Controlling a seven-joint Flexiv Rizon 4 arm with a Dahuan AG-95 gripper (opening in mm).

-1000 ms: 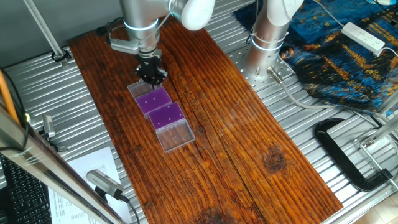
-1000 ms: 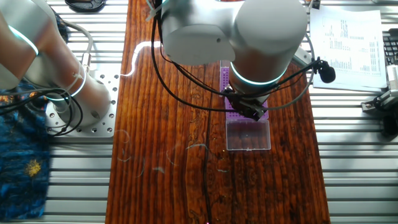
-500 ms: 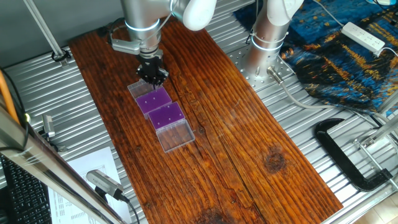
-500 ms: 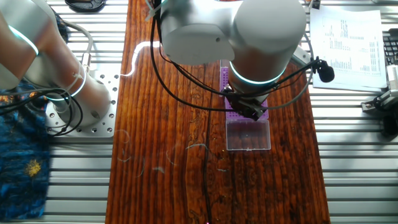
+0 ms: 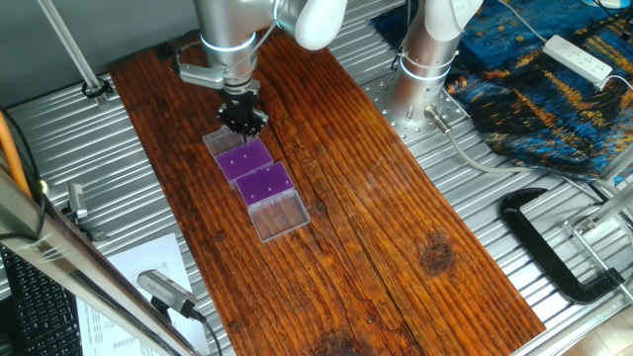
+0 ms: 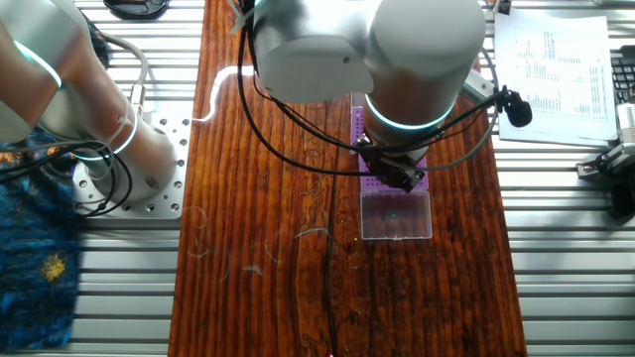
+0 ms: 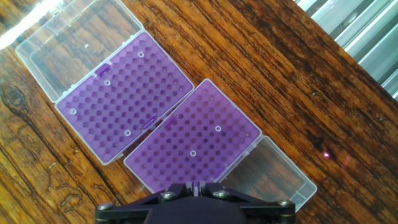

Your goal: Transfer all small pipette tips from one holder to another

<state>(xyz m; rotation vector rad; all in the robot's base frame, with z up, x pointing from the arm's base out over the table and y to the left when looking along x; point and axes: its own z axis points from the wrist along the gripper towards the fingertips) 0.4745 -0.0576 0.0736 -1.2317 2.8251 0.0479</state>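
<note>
grey-white arm (image 6: 397,50), black gripper (image 5: 242,116)

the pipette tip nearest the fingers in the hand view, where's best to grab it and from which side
Probably by its open collar, coming straight down from above. That pipette tip stands upright in the near purple rack, so only its round top rim shows above the hole grid; its tapered body is sunk in the hole. The surrounding holes look empty, leaving the fingers room on either side.

The room is bright and evenly lit. Glare streaks the varnished wooden board (image 6: 268,198) and whitens a clear lid (image 7: 68,31) in the hand view. Shadows are soft, focus sharp throughout.
</note>
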